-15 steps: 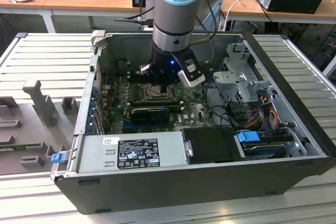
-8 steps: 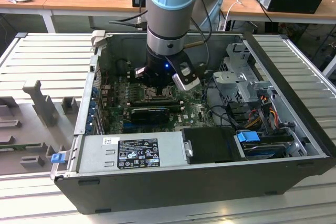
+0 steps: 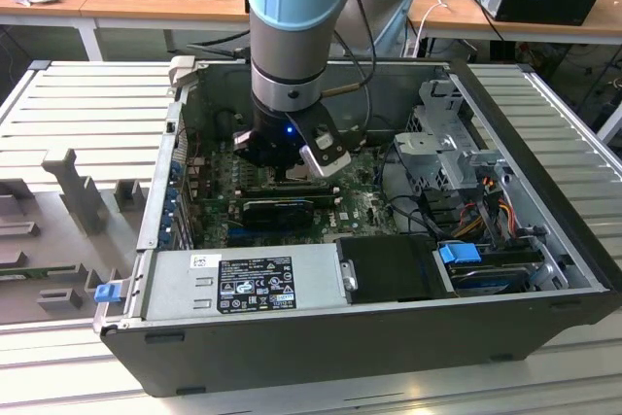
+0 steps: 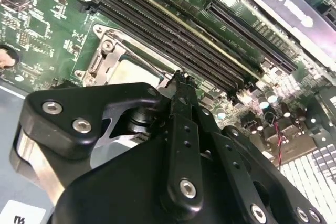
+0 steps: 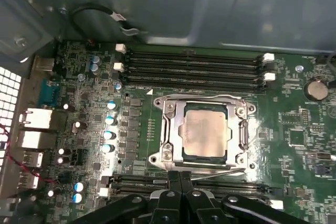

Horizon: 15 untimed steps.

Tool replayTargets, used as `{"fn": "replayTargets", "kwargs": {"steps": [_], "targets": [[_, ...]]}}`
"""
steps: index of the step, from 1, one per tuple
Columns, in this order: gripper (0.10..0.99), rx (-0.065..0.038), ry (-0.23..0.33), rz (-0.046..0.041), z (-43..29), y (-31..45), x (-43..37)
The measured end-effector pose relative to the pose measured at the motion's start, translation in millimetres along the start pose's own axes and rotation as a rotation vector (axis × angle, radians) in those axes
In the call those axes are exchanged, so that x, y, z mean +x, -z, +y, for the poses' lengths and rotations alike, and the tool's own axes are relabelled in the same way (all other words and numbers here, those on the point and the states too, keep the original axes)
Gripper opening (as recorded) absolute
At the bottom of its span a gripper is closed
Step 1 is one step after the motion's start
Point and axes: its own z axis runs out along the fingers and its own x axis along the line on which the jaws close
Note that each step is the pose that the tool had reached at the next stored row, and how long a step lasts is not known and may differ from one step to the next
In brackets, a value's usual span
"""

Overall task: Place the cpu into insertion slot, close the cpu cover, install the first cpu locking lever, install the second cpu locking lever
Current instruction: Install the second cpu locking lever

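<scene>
Claw, fingers pressed together, is hovering at the socket's edge nearest the near RAM slots; cpu is sitting under the closed cpu cover. Drifting sideways risks scraping the motherboard, I judge.

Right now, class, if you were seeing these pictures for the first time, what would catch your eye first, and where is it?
The pale cpu stands out, seated in the insertion slot under the silvery cpu cover, with long black ram slots running beside it. The black pincer hangs just over the slot's edge. In the exterior view, the blue-capped arm reaches down into an open computer case.
</scene>
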Motion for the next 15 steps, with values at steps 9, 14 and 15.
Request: {"fn": "replayTargets", "kwargs": {"steps": [9, 14, 15], "targets": [[0.106, -0.027, 0.001, -0.0014, -5.2, -16.3, 9.0], [0.106, -0.076, 0.001, -0.0043, -10.0, -18.3, 13.9], [0.106, -0.08, 0.001, -0.0046, -10.6, -19.2, 14.0]]}}
